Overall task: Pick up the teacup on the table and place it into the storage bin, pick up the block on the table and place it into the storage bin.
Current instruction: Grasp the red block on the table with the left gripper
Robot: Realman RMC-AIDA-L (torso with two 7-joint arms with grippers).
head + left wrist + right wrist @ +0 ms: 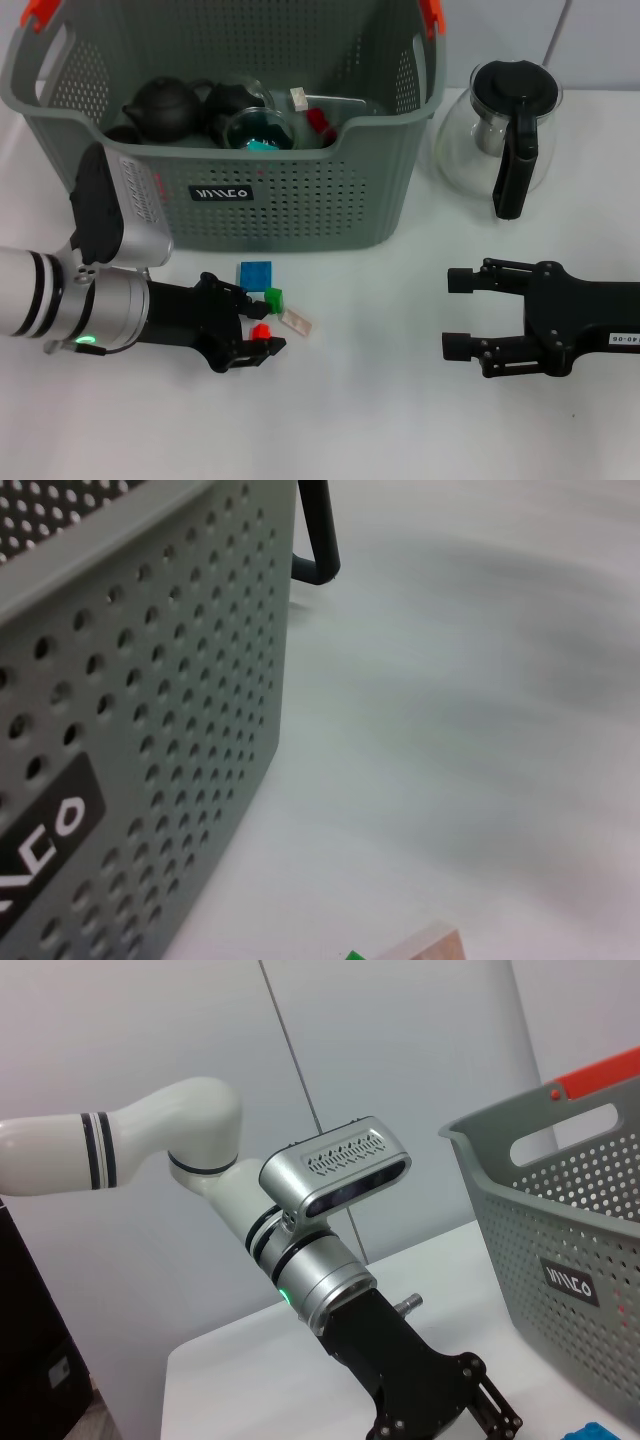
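- The left tool (255, 325) lies low on the white table (380, 420), just in front of the storage bin (300, 200), its fingers spread apart around a small red block (261, 331).
- A green block (273, 298) sits just beside the upper finger, a blue block (255, 274) lies closer to the bin, and a pale wooden block (296, 322) rests just right of the red one.
- Inside the bin lie a dark teapot (163, 106), glassware and a teal-tinted cup (258, 132).
- The right tool (462, 312) hangs above the table, well apart from the blocks, jaws open and holding nothing.
- A glass coffee pot (503, 130) stands right of the bin.
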